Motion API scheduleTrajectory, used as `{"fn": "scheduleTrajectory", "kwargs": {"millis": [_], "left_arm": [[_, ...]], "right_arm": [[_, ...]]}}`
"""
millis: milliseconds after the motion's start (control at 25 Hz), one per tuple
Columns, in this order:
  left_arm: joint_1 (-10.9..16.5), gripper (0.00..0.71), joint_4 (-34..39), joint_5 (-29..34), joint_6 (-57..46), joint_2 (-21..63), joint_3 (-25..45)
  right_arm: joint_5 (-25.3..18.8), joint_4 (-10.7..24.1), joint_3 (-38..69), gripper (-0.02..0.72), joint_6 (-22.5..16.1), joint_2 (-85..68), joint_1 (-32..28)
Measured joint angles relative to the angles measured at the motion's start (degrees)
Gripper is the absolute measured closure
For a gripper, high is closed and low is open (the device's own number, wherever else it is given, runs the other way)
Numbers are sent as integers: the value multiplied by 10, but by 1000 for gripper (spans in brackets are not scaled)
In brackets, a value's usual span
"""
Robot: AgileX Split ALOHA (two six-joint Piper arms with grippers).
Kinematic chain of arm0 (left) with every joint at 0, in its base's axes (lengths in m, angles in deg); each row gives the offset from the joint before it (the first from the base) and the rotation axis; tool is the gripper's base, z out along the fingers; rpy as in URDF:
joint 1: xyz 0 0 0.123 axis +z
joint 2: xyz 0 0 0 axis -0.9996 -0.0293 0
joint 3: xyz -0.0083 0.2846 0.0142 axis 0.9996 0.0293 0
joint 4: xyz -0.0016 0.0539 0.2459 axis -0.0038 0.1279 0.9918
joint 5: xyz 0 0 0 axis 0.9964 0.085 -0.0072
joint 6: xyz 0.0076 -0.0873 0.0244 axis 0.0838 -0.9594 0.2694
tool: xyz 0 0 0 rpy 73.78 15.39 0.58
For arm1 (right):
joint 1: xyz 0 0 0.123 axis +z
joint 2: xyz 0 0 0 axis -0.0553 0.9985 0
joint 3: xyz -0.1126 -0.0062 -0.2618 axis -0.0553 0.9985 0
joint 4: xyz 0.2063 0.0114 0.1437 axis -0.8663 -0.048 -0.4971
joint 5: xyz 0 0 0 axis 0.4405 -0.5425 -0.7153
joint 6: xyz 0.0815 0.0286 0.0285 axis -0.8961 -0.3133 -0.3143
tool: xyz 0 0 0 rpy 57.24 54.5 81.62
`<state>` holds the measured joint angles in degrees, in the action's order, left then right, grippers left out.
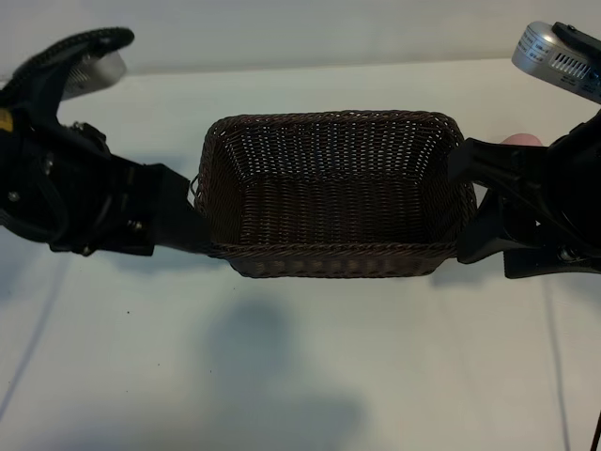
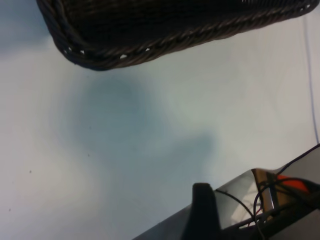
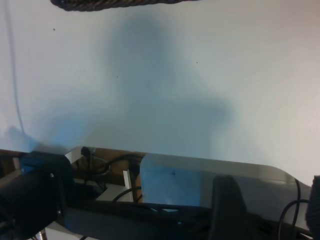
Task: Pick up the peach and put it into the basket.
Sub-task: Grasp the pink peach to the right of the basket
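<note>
While both arms angle down at the basket (image 1: 333, 193) ends, the left pincer (image 1: 192, 221) looks open and the right pincer (image 1: 465, 207) part-open; peach (image 1: 521, 140) peeks behind the right.

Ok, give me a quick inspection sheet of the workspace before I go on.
Surface: white table, with shadows and a few dark specks.
Job's things: basket mid-table, nothing in it; peach on the table behind the right arm, mostly hidden.
Clutter: nothing seen.
Grippers: left gripper open at the basket's left end; right gripper part-open at its right end.
Cables: none on the table, just thin shadow lines at left and right.
Surroundings: pale wall behind.
</note>
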<state>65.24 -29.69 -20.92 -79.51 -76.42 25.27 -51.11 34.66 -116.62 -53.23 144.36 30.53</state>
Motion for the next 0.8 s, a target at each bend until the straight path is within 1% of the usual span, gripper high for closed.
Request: {"fn": "scheduleTrajectory", "kwargs": {"millis": [200,320,800], "left_arm": [[-34,175,-1,-24,-6,0,4],[-46,177,1,-28,-16,0,4],[-48,177,5,-23,-26,1,4]], "right_arm": [[0,0,0,310,0,0,0],[0,0,0,310,0,0,0],[0,0,0,310,0,0,0]]}}
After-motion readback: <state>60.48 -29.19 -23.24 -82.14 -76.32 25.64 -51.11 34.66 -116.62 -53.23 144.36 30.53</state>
